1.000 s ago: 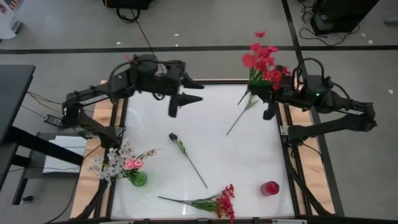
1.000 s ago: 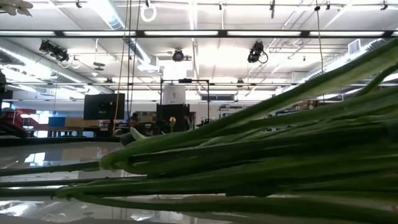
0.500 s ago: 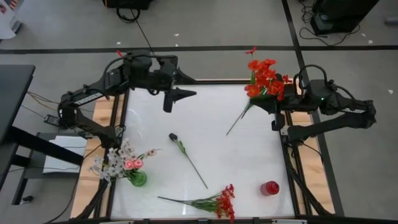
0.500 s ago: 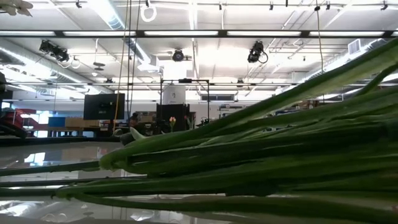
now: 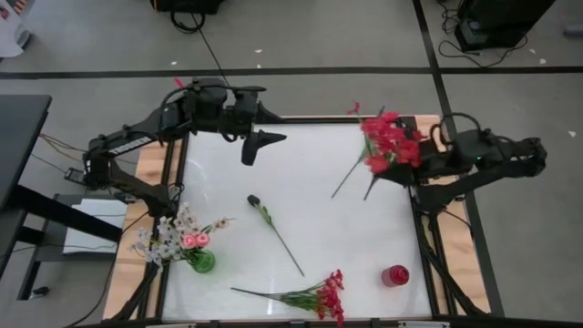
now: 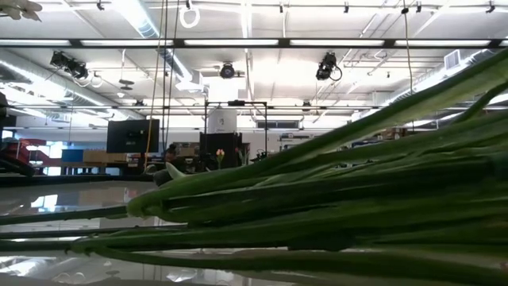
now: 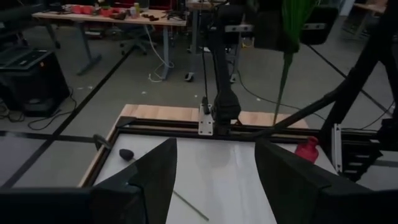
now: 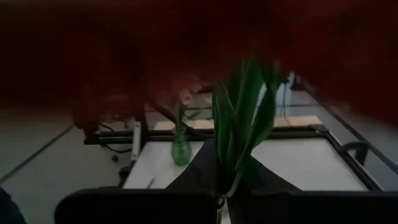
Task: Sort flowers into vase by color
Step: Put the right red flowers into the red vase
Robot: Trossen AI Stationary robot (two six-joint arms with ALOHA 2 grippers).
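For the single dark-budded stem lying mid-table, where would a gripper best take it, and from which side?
Probably mid-stem, from straight above. The dark-budded stem lies flat and diagonal on the white table, bud toward the left gripper, with bare surface on both sides. Jaws set across the thin stem, clear of the leaves near the bud, seem the safest hold.

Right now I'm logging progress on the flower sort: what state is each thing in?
Left gripper: open, empty, above the table's far left.
Right gripper: shut on red flower spray, lifted.
Green vase: upright, holding white and pink flowers.
Red vase: upright, empty.
Dark-bud stem: lying flat.
Second red spray: lying flat.
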